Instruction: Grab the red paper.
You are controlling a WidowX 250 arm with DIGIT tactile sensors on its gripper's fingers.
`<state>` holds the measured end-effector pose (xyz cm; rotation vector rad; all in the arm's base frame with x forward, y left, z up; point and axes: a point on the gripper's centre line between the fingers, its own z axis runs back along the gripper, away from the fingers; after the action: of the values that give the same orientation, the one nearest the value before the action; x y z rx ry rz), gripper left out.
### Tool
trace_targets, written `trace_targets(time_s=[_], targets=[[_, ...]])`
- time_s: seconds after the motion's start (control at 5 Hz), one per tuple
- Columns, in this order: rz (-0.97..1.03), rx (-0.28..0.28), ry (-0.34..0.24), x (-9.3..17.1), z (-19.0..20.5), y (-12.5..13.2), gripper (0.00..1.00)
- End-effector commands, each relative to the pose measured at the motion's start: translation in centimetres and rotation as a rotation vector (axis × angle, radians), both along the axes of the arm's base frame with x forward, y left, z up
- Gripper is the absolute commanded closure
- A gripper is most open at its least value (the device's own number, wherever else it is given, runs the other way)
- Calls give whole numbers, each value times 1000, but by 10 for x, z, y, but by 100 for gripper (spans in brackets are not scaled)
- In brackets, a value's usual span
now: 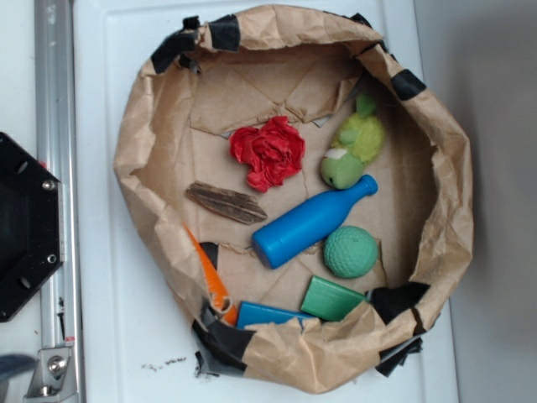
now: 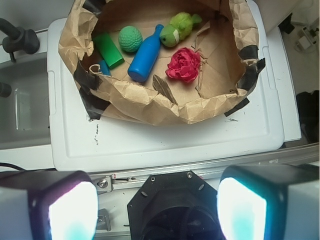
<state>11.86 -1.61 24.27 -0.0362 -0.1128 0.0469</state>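
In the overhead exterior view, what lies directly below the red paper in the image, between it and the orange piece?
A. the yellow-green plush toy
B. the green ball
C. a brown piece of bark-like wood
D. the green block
C: in the exterior view the brown wood piece lies just below the red paper, while the green ball, green block and plush toy all sit further right.

A white counter (image 1: 109,336) carries a crumpled brown paper basin (image 1: 147,159) patched with black tape, with small dark specks beside it.
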Motion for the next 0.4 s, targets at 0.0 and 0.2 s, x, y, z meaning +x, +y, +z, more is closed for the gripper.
trace_targets(time_s=[0.0,0.2], targets=[[0,0,0,0,0,0,0],[-133,23,60,50,-11,14,0]])
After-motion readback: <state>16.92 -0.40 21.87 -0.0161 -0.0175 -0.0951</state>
